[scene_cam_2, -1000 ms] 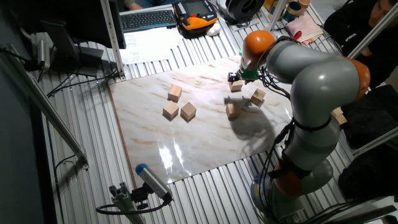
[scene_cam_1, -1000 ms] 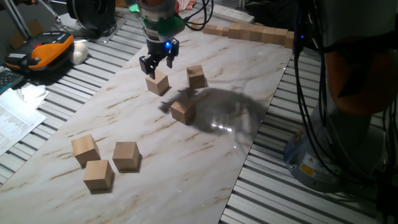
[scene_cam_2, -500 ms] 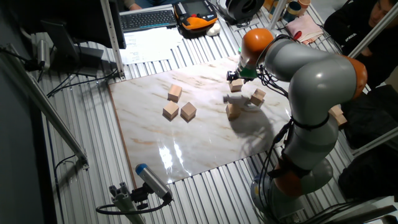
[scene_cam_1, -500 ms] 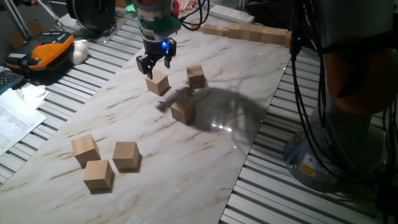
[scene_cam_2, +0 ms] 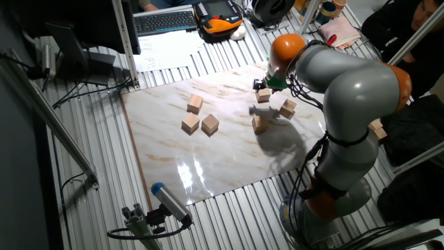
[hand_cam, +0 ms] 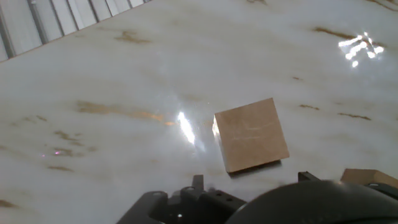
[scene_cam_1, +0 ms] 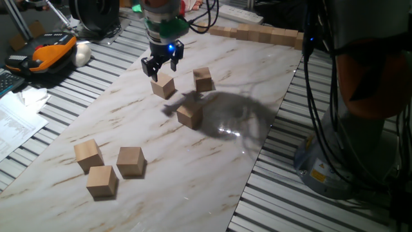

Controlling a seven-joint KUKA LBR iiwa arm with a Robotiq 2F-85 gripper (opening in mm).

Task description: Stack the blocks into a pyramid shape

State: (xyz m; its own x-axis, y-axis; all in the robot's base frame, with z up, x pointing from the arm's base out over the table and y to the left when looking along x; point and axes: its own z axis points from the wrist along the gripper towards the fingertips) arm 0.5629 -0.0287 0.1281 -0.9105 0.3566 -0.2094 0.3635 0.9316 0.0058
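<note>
The end effector hangs with jaws apart just above one block, and nothing stands between them. Near that block are two others, with narrow gaps among the three. A wide bare strip of the marble worktop separates them from a group of three blocks, which sit close together. A long row of joined cubes lies along the far edge, well apart.

A glossy white marble-patterned surface carries six loose tan blocks. Three blocks sit clustered near one end. Three more lie spread apart at the other end, one resting flat.
</note>
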